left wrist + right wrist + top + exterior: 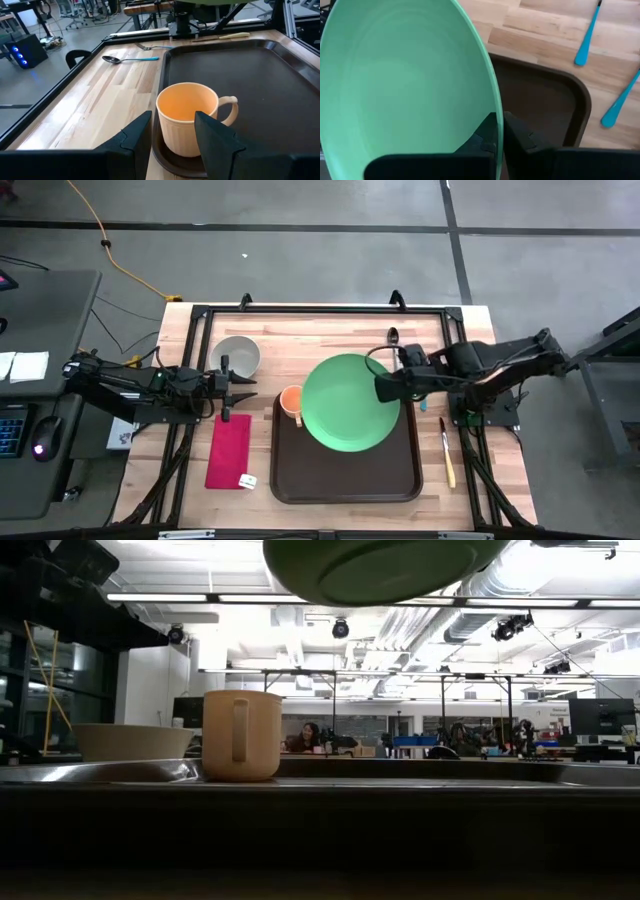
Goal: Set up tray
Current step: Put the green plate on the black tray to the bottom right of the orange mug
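High view: the plate hangs over the tray, not yet set down.
Right gripper [384,390]: pinched on the rim of the green plate [348,402] (held up in the air).
Tray [345,480]: directly beneath the plate, mid-worktop, long axis running left to right.
Left gripper [232,385]: fingers apart, just beside the orange mug [291,399] at the tray's left edge.
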Robot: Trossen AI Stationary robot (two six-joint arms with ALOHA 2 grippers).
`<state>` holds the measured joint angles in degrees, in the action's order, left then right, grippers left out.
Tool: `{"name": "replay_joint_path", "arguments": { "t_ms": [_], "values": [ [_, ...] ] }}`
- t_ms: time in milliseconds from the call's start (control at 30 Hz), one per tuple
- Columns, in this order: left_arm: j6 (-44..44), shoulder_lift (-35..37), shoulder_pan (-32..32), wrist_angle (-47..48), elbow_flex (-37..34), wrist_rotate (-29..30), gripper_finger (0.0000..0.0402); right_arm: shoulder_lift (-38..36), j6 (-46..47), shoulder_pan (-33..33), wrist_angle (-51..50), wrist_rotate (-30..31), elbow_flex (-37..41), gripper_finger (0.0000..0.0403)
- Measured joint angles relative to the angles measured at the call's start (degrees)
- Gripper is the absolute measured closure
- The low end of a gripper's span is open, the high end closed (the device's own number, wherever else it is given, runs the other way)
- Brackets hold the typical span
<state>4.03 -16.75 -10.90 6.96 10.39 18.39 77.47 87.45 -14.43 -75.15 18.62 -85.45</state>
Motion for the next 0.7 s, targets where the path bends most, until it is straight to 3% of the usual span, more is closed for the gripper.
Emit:
{"name": "replay_joint_path", "arguments": {
  "t_ms": [700],
  "values": [
    [0.0,0.0,0.0,0.0,0.0,0.0,0.0222,4.1,4.0,-1.8,-3.7,-2.5,0.0,0.0403]
  ]
}}
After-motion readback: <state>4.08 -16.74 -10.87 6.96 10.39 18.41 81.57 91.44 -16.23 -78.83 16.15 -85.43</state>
